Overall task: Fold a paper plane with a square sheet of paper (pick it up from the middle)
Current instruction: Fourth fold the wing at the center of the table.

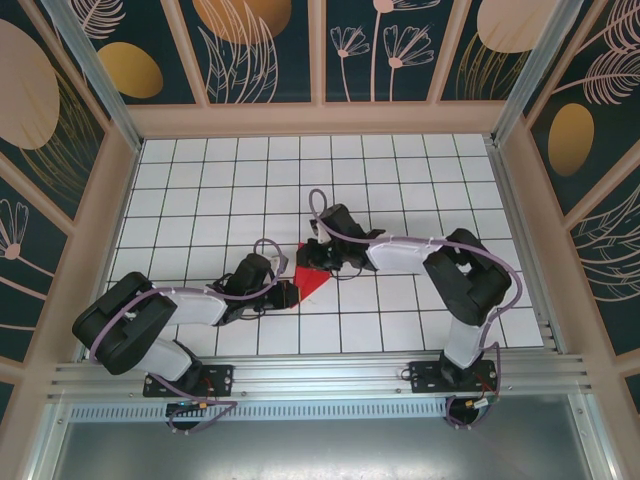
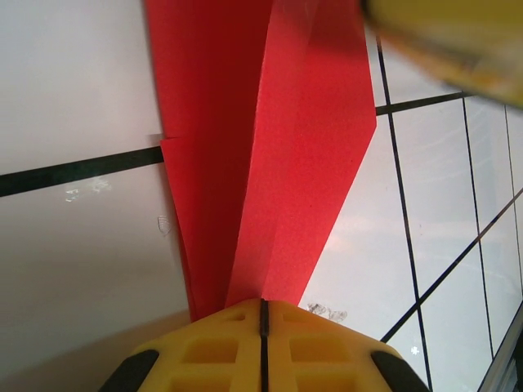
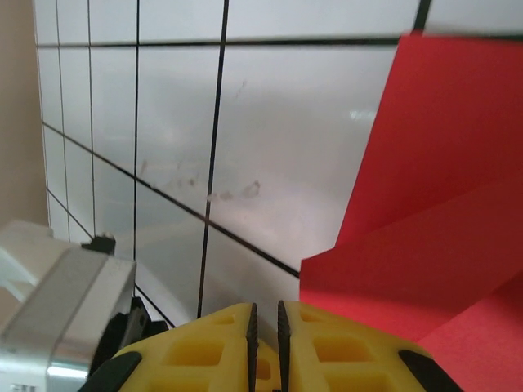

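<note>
lying mid-way on the bench (image 1: 200, 180), the folded red paper (image 1: 312, 280) narrows toward seven o'clock, long axis one to seven. left pincer (image 1: 287, 294) clamps that narrow end; right pincer (image 1: 316, 256), at the paper's twelve o'clock, has its jaws all but together.

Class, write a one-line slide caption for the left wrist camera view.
Left hand shut on the folded red paper, over the white gridded table.
</note>
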Controlling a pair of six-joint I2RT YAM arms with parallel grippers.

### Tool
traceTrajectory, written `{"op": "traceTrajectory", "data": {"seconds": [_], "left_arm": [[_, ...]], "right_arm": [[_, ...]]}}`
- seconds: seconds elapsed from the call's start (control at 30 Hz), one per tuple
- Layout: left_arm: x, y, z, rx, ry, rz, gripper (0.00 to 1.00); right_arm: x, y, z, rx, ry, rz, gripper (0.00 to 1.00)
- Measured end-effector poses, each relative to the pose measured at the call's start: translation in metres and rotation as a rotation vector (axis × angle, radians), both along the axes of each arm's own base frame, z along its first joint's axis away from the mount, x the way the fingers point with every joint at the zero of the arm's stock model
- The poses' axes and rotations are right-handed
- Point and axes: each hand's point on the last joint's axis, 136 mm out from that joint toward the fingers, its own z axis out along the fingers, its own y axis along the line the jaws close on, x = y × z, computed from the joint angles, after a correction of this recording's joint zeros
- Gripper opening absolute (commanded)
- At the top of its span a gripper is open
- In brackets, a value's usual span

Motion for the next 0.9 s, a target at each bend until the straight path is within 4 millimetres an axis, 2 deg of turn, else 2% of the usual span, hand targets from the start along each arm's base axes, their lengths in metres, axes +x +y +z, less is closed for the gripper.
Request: {"op": "traceTrajectory", "data": {"seconds": [0.13, 0.33, 0.47, 0.77, 0.9], "left_arm": [[0.0, 0.0, 0.0, -0.001, 0.001, 0.0, 0.08], [0.0, 0.0, -0.001, -0.001, 0.008, 0.004, 0.03], [0.0, 0.001, -0.001, -0.001, 0.01, 0.006, 0.0], [0.0, 0.001, -0.003, 0.002, 0.014, 0.006, 0.0], [0.0, 0.0, -0.003, 0.001, 0.014, 0.005, 0.0]], "right_arm": [[-0.011, 0.004, -0.018, -0.015, 0.038, 0.022, 0.18], [-0.008, -0.001, -0.044, -0.041, 0.086, 0.008, 0.17], [0.001, -0.005, -0.044, -0.019, 0.095, -0.004, 0.17], [0.029, -0.021, -0.043, -0.005, 0.104, -0.058, 0.18], [0.035, -0.022, -0.044, 0.006, 0.123, -0.048, 0.18]]}}
